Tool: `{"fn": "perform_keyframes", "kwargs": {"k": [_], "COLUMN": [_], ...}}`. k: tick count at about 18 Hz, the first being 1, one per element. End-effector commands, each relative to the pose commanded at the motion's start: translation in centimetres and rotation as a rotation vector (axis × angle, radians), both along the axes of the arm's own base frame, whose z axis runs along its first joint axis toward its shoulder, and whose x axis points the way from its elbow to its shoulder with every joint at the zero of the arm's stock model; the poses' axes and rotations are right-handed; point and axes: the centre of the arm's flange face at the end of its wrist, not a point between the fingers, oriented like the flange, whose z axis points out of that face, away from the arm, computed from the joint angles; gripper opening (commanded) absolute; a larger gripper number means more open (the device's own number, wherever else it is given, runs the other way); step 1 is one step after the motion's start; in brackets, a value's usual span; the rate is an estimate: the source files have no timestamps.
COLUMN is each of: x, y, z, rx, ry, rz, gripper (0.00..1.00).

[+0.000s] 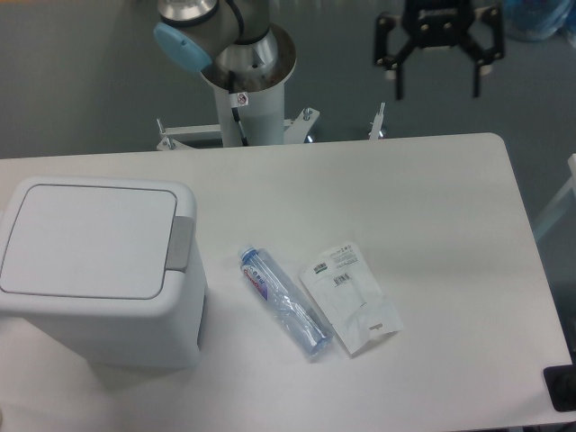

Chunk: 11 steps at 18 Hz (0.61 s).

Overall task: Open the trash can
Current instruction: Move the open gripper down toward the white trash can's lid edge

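Two black fingers of our gripper (438, 85) are hanging spread apart, gripping nothing; we are seeing the trash can (97, 270), lid shut, well below-left.

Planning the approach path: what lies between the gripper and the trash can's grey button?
The table's far edge and then bare table between the gripper and the trash can button, per the fixed camera.

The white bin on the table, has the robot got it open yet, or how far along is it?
Nothing is done yet: the large boxy white plastic trash can has its flat lid shut. The black two-finger gripper hangs open beyond the table's far edge, holding nothing, well away from the bin. It has yet to reach the grey push-button tab and press it.
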Motion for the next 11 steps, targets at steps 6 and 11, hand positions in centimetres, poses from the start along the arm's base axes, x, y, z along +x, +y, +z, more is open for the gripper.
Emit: {"fn": "perform_keyframes", "kwargs": {"k": [6,11], "x": [3.2,5.5], "y": [6.5,11.1], "z": [-1.7,-3.8], "rx": [0.106,0.115], "ry": [-0.163,-0.24], "rz": [0.148,0.152], "gripper": [1.0,1.0]}}
